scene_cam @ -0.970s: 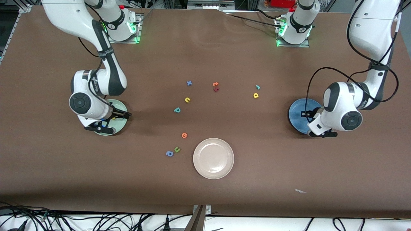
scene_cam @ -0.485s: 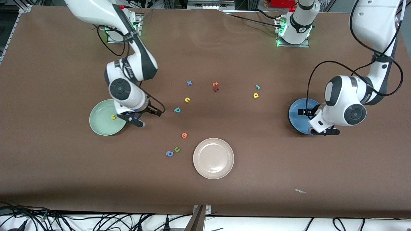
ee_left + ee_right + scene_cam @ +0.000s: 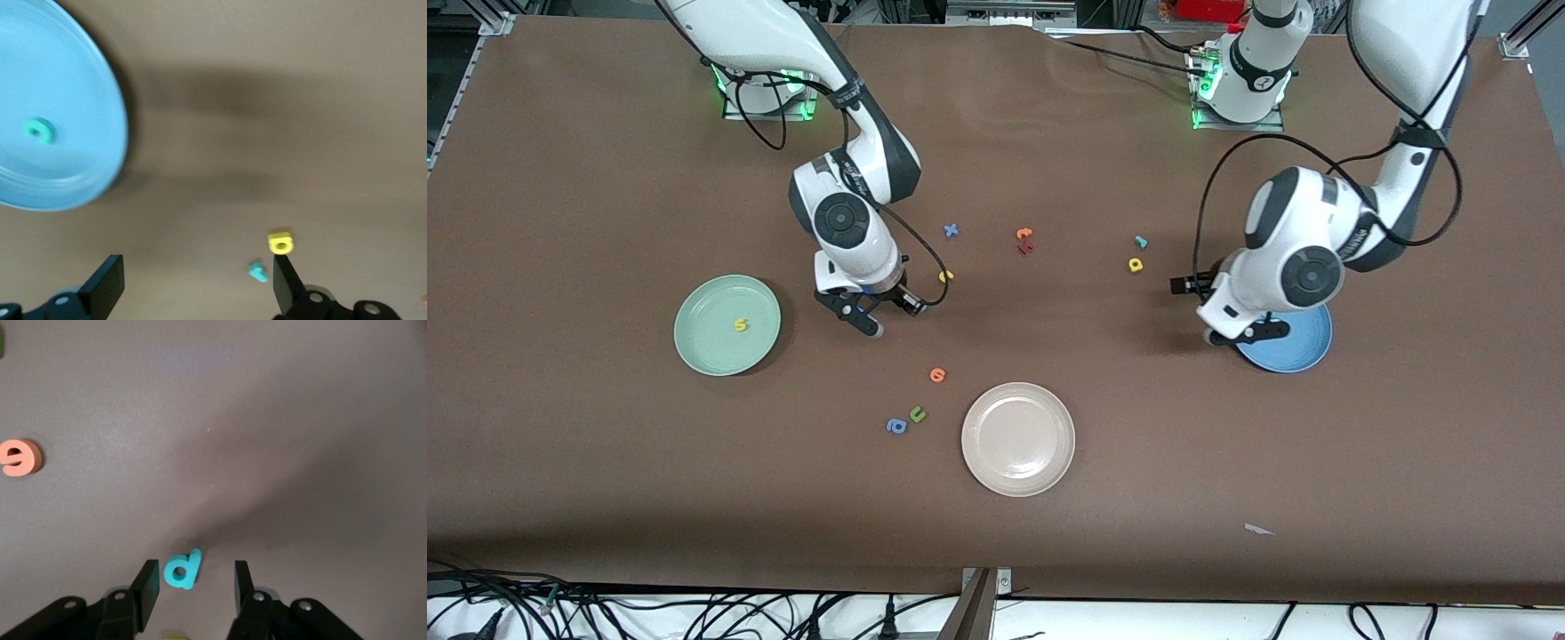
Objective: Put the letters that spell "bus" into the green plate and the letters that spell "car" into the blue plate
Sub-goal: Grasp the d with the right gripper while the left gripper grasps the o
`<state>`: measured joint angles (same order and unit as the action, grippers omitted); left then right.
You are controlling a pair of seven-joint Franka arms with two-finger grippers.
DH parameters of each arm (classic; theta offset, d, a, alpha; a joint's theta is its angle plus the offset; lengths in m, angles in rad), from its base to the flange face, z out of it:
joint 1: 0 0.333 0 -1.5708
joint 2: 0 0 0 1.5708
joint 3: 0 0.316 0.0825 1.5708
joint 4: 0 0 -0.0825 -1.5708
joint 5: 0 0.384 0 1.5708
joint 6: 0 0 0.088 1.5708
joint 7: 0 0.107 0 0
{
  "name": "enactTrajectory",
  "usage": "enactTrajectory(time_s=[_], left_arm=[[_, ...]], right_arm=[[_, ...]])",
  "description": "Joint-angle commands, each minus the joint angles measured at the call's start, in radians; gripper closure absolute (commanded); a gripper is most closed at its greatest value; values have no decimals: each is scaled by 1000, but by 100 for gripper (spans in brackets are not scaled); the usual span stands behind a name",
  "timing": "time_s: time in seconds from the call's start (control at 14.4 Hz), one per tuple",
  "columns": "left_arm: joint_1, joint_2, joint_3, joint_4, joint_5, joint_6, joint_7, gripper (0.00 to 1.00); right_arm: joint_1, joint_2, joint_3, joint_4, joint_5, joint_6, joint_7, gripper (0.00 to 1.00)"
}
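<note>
My right gripper is low over the middle of the table, open, with the teal b lying loose between its fingers; the front view hides the b. Beside it lies the yellow u. The yellow s rests in the green plate. My left gripper is open and empty beside the blue plate, which holds the teal c. The yellow a and the teal r lie on the table near the left gripper.
A beige plate stands nearer the front camera. An orange letter, a green u and a blue a lie beside it. A blue x and orange and dark red letters lie farther back.
The right arm swung from over the green plate to the teal b, leaving the s in the plate, and its jaws narrowed. The left gripper opened and moved off the blue plate toward the yellow a.
</note>
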<state>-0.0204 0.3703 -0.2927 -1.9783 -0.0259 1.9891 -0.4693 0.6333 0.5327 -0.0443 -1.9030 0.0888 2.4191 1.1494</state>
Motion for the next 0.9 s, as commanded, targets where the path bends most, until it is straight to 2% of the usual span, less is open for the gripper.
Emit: enactTrajectory(time_s=[0.0,0.07,0.21,0.35,0.83], left_arm=[[11,-106,-32,-225,-26,231,-64,1],[10,-120,-51,-296,-25,329,-98,1],[-1,-94,-77,-329,-25,408,-187,2],[-39,-79,-80,-329,-22,412,-238,2],[-73,-24,-80,-329,-9,451,-399,6]], right_arm=[[5,19,-5,5,19,29,26,46],[14,30,-3,4,26,49,33,46],[29,46,-5,4,25,63,53,46],[29,47,-5,4,25,64,55,46],[37,58,-5,4,32,101,87,46]])
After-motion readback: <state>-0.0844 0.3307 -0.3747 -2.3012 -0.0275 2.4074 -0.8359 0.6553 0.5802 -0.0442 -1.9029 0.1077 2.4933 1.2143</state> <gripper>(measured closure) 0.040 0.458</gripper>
